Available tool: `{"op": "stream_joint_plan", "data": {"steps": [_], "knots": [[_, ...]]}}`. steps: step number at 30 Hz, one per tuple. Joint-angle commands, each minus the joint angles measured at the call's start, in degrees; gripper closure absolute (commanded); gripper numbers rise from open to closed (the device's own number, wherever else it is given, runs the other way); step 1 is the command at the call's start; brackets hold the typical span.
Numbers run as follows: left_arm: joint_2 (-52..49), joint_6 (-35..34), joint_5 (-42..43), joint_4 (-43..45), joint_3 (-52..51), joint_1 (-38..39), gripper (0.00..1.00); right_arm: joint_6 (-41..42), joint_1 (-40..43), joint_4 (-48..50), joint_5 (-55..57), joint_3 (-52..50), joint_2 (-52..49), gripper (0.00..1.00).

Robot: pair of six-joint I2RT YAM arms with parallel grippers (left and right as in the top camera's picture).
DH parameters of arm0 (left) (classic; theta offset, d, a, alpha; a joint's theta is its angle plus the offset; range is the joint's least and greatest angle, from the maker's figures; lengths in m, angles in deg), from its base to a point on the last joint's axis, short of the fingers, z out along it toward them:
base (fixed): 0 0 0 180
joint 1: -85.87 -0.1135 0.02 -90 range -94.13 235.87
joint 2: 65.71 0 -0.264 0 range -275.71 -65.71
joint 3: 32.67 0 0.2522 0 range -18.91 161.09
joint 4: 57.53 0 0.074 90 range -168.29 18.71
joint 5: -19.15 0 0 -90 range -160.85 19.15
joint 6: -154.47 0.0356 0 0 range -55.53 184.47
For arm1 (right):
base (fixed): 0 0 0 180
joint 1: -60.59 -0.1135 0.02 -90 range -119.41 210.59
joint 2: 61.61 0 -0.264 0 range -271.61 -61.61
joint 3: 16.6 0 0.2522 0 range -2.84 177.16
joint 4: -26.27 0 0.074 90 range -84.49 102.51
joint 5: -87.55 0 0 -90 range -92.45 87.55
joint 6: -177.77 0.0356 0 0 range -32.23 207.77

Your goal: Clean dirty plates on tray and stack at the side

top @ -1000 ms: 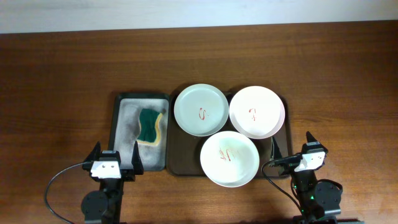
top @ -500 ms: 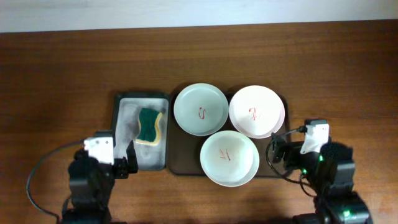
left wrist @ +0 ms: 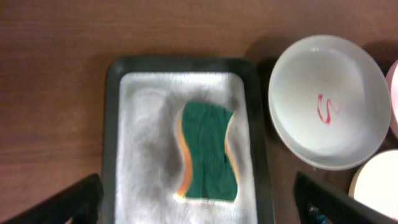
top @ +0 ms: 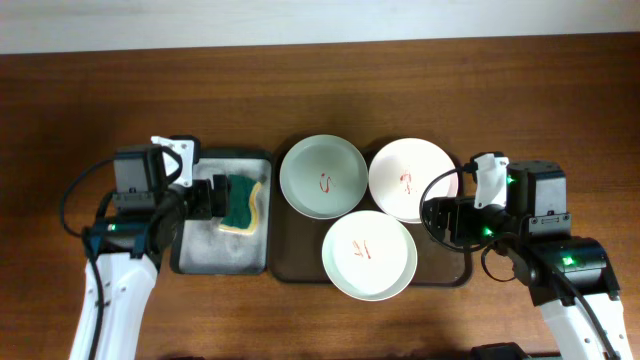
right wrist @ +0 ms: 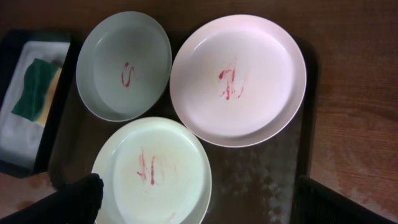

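Observation:
Three dirty plates lie on the dark brown tray (top: pixel 295 255): a pale green plate (top: pixel 323 177) at back left, a pinkish white plate (top: pixel 412 180) at back right, and a white plate (top: pixel 368 254) in front. Each has red scribbles in the centre. All three show in the right wrist view: green (right wrist: pixel 124 65), pinkish (right wrist: pixel 239 78), white (right wrist: pixel 155 171). My left gripper (top: pixel 210 198) (left wrist: pixel 196 182) is open above the grey tray. My right gripper (top: pixel 440 222) (right wrist: pixel 198 182) is open above the brown tray's right side, by the pinkish plate's front right edge.
A green and yellow sponge (top: pixel 240 203) (left wrist: pixel 208 152) lies in the narrow grey tray with black rim (top: pixel 186 160) (left wrist: pixel 112 124), left of the brown tray. Bare wooden table (top: pixel 540 100) surrounds both trays.
Both arms have risen from the table's front edge and moved forward. The left gripper is now over the grey tray and the right one over the brown tray's right side. The plates have not moved.

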Motion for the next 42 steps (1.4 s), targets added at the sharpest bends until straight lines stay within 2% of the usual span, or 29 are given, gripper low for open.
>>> {"op": "stream_joint_plan", "data": {"steps": [1,4,6,9,12,13,14,15,16,18,20,22,23,26,29,31,33,35,37,40,41,42], "knots": [[-6.6,-1.09,1.29,3.37,0.98,0.83,0.15,0.63,0.26,0.04,-0.72,1.09,0.02,0.01],[-14.38,-1.09,-1.25,5.25,0.98,4.7,0.21,0.63,0.26,0.04,-0.7,1.09,0.02,0.01],[-19.78,-1.11,-5.88,6.03,0.98,7.56,0.21,0.63,0.26,0.04,-0.7,1.09,0.02,0.01],[-24.68,-1.16,-6.95,6.27,0.98,9.38,0.24,0.61,0.26,0.04,-0.7,1.09,0.02,0.01],[-29.2,-1.31,-7.04,7.93,0.98,10.49,0.34,0.63,0.26,0.04,-0.7,1.09,0.02,0.01],[-30.14,-1.31,-7.04,8.2,0.98,10.49,0.51,0.63,0.26,0.04,-0.68,1.09,0.02,0.0],[-30.25,-1.31,-7.45,8.31,0.98,10.49,0.82,0.63,0.26,0.04,-0.68,1.09,0.02,0.0],[-30.25,-1.29,-7.93,8.39,1.01,10.49,0.96,0.63,0.26,0.04,-0.68,1.09,0.02,0.0],[-30.25,-1.29,-8.87,8.28,1.01,10.47,1.0,0.63,0.26,0.04,-0.68,1.09,0.02,0.0],[-29.38,-1.31,-11.28,5.86,2.19,10.43,1.0,0.61,0.26,0.04,-0.68,1.09,0.02,0.0],[-26.82,-1.33,-11.23,3.26,4.42,10.43,1.0,0.61,0.26,-0.02,-1.75,1.09,0.02,0.08],[-25.0,-1.33,-11.23,1.6,5.6,10.43,1.0,0.63,0.26,-0.46,-4.04,1.09,-0.2,0.09],[-24.44,-1.33,-11.19,0.48,5.6,10.45,0.87,0.61,0.26,-1.6,-4.15,1.09,-0.9,0.1],[-25.75,-1.36,-10.84,-1.38,3.39,10.49,0.85,0.61,0.26,-4.66,-4.28,1.09,-4.98,0.12],[-27.74,-2.62,-10.84,-1.36,1.49,10.47,0.69,0.61,0.26,-5.6,-7.06,1.09,-11.28,0.14],[-28.46,-4.37,-10.78,-1.16,1.49,10.49,0.63,0.61,0.24,-6.88,-7.1,1.09,-16.83,0.18],[-28.65,-4.35,-9.64,-0.37,1.49,10.49,0.62,0.59,0.2,-7.28,-7.1,1.09,-21.09,0.2],[-28.68,-4.35,-8.63,-0.09,1.49,10.49,0.7,0.59,0.2,-7.32,-7.19,1.09,-26.91,0.27],[-28.81,-4.35,-8.63,-0.13,1.49,10.49,0.97,-0.04,0.07,-7.48,-8.22,1.07,-31.36,0.31],[-28.81,-4.35,-8.68,-0.26,1.49,10.49,1.0,-0.09,-2.84,-6.78,-8.11,0.92,-36.83,0.41],[-28.81,-4.35,-8.68,-0.22,1.51,10.47,1.0,-0.02,-3.98,-6.34,-7.67,0.92,-38.4,0.54],[-28.81,-4.35,-8.7,0.11,1.53,10.4,1.0,0.28,-5.05,-5.09,-7.48,0.85,-40.39,0.6]]}}
